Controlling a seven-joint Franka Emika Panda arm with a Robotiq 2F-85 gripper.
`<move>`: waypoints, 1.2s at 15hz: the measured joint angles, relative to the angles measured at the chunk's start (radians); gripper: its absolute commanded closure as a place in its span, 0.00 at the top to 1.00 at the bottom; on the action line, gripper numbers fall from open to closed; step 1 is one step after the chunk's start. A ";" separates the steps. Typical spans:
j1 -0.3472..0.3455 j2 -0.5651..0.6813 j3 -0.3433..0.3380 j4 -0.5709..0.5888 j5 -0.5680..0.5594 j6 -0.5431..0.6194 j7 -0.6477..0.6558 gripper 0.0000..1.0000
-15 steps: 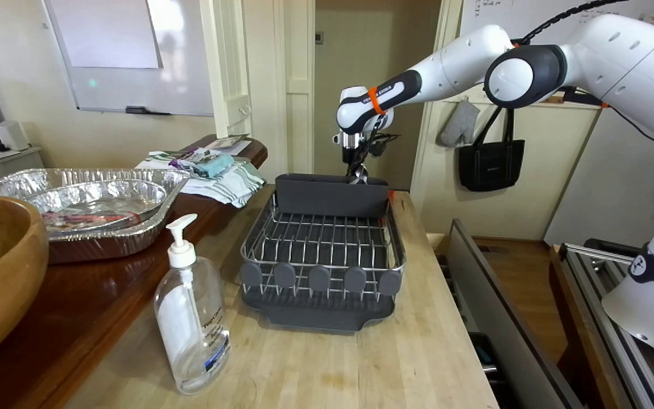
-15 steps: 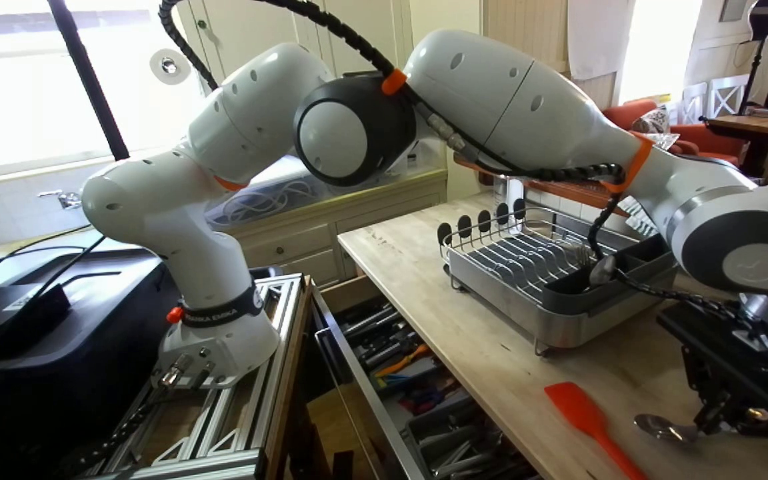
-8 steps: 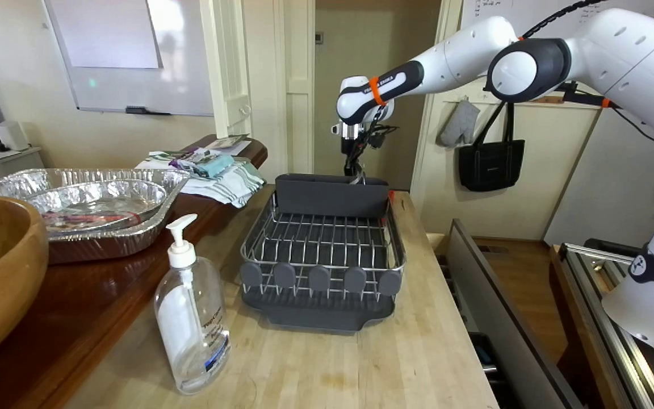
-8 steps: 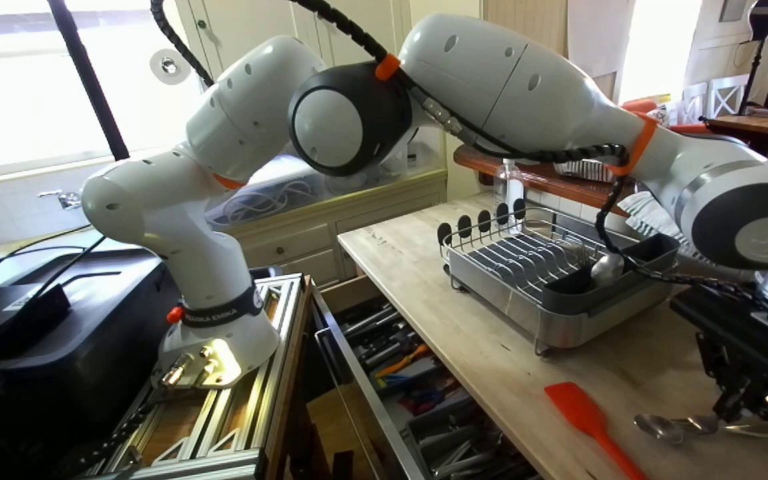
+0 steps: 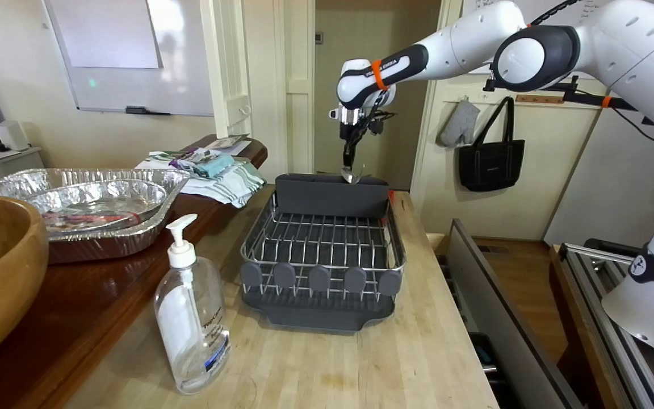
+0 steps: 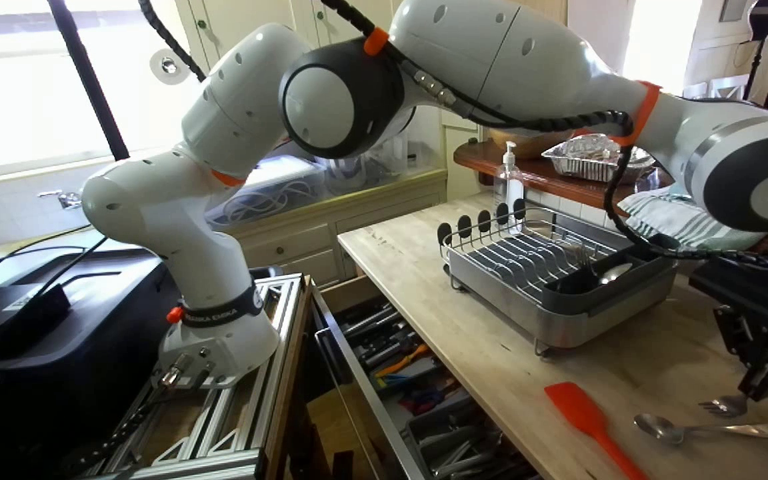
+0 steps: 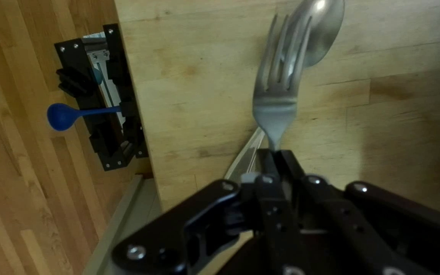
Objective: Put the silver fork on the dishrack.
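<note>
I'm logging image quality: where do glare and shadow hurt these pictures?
In an exterior view, the window is blown out white; in an exterior view, glare patches the whiteboard; in the wrist view, shadow darkens the wooden countertop at right and the black gripper loses detail, though the silver fork reads clearly.

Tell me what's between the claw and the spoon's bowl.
The fork, in the wrist view: it runs from the claw, tines partly covering the spoon's bowl.

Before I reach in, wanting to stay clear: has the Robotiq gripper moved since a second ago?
Yes, upward: in an exterior view, the Robotiq gripper has risen relative to the dishrack.
</note>
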 measured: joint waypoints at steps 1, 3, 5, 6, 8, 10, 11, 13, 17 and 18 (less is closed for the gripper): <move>0.001 -0.009 0.000 -0.003 -0.001 0.000 -0.017 0.02; 0.003 -0.027 0.000 -0.009 -0.011 -0.001 -0.054 0.02; 0.008 -0.056 -0.001 -0.027 -0.033 -0.001 -0.093 0.02; 0.011 -0.072 -0.001 -0.037 -0.047 -0.001 -0.111 0.02; 0.021 -0.106 -0.006 -0.062 -0.085 -0.003 -0.142 0.02; 0.034 -0.139 -0.011 -0.088 -0.127 -0.006 -0.172 0.02; 0.043 -0.157 -0.014 -0.104 -0.151 -0.007 -0.186 0.02; 0.065 -0.192 -0.018 -0.137 -0.197 -0.011 -0.212 0.02; 0.109 -0.257 -0.019 -0.200 -0.282 -0.024 -0.260 0.02; 0.119 -0.272 -0.018 -0.216 -0.302 -0.024 -0.269 0.02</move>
